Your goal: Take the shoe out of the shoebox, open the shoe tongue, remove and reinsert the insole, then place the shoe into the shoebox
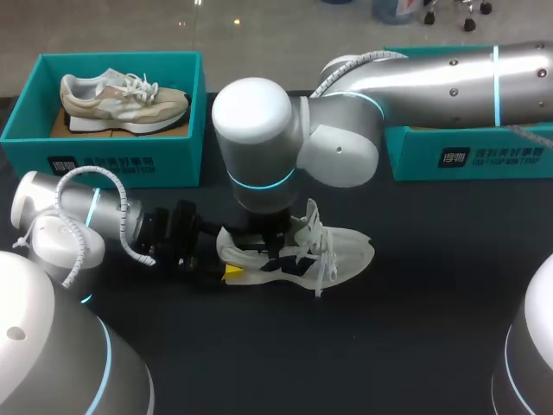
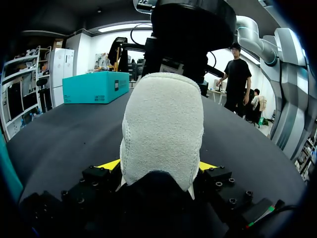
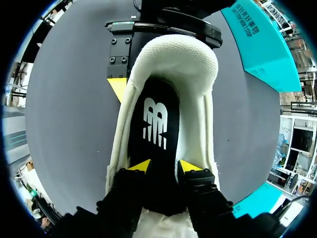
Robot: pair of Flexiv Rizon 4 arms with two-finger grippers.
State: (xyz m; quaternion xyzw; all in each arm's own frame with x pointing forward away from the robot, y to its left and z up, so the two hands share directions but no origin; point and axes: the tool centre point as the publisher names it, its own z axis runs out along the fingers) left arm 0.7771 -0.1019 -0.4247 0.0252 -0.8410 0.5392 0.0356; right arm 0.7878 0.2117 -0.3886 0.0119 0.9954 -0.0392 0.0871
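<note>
A white mesh shoe [image 1: 298, 251] lies on the black table, toe pointing right. My left gripper [image 1: 230, 270] comes in from the left and grips the padded heel [image 2: 163, 129], one yellow-tipped finger on each side. My right arm [image 1: 259, 147] reaches in from the right and hangs straight over the shoe's opening, a black finger showing below it in the head view. In the right wrist view my right gripper [image 3: 165, 166] is inside the shoe's opening, fingers a little apart above the black insole [image 3: 154, 134], which lies flat inside with a white logo.
A teal shoebox [image 1: 104, 160] at the back left holds a beige shoe [image 1: 125, 99]. A second teal box [image 1: 467, 156] stands at the back right, behind my right arm. Bare black tabletop lies in front of the shoe.
</note>
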